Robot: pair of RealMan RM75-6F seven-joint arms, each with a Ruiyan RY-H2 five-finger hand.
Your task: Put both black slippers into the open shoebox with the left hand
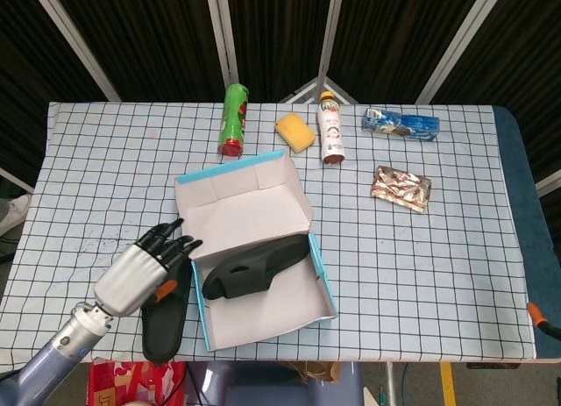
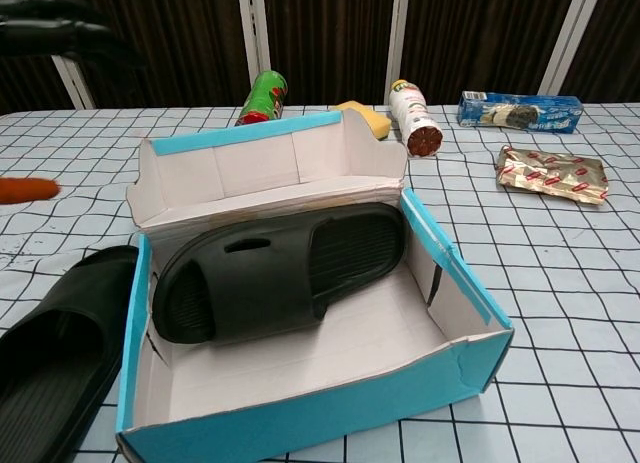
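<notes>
Our left hand point(image 1: 145, 270) is hovering empty, fingers spread, over the second black rubber slipper point(image 1: 163, 315) lying on the checked table point(image 1: 421, 248) just outside the white-lined blue cardboard shoebox point(image 1: 323, 283). To its right, one black slipper point(image 1: 254, 267) is lying inside the box. We are risking snagging the box wall and shoving the box when lifting the outside slipper.

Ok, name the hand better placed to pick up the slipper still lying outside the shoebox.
Left. The left hand hangs empty, fingers apart, right above the second slipper beside the shoebox. The right hand barely shows at the right edge of the head view.
</notes>
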